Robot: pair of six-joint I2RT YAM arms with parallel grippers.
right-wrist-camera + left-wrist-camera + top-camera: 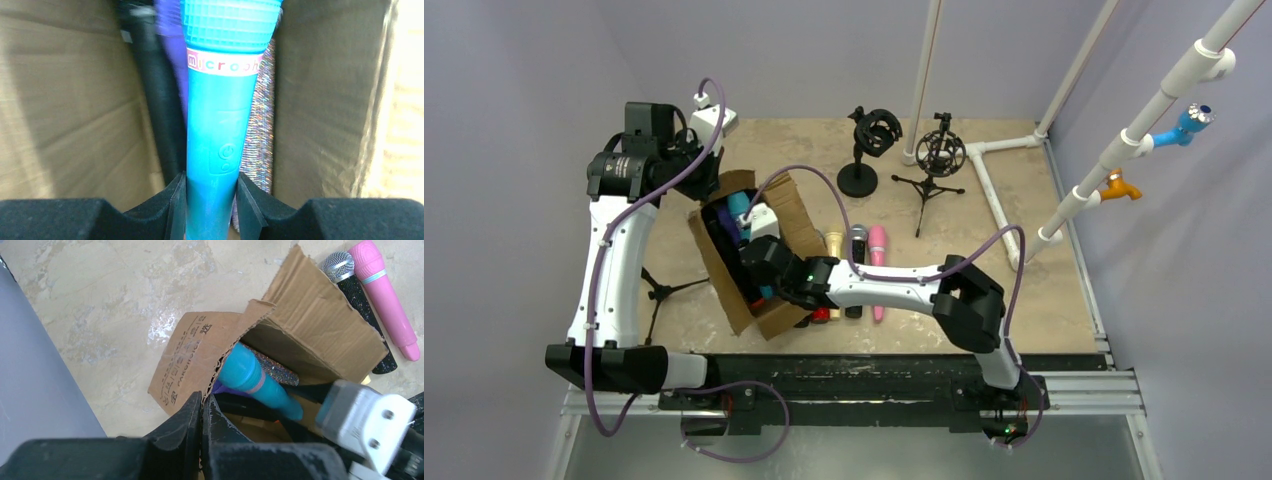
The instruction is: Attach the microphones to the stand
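Lilac walls closed in a beige, marbled worktop (1049, 300). At the left, the left arm's pincer (202, 407) hung over the far end of an open brown cardboard box (719, 270), its two black fingers pinched shut on the edge of a cardboard flap. From that pose, it seemed to be holding the box steady for the other arm.

Inside the box, the right arm's pincer (210, 200) was clamped on the lower body of a teal-blue plastic microphone with a ribbed head (220, 125), one pad on each side just below the power button. A grip that low probably left the upper body free to slide into a cradle. Beside it in the box lay a slim black microphone (155, 110), a purple one (170, 45) and a glittery silver one (260, 130).

Right of the box, a cream microphone (834, 243), a black glittered microphone with a silver mesh head (857, 245) and a pink one (877, 255) lay side by side on the worktop, none yet mounted. Farther back stood a black round-based stand with a ring cradle (864, 150) and a black tripod stand with a similar cradle (939, 155); neither appeared to hold a microphone.
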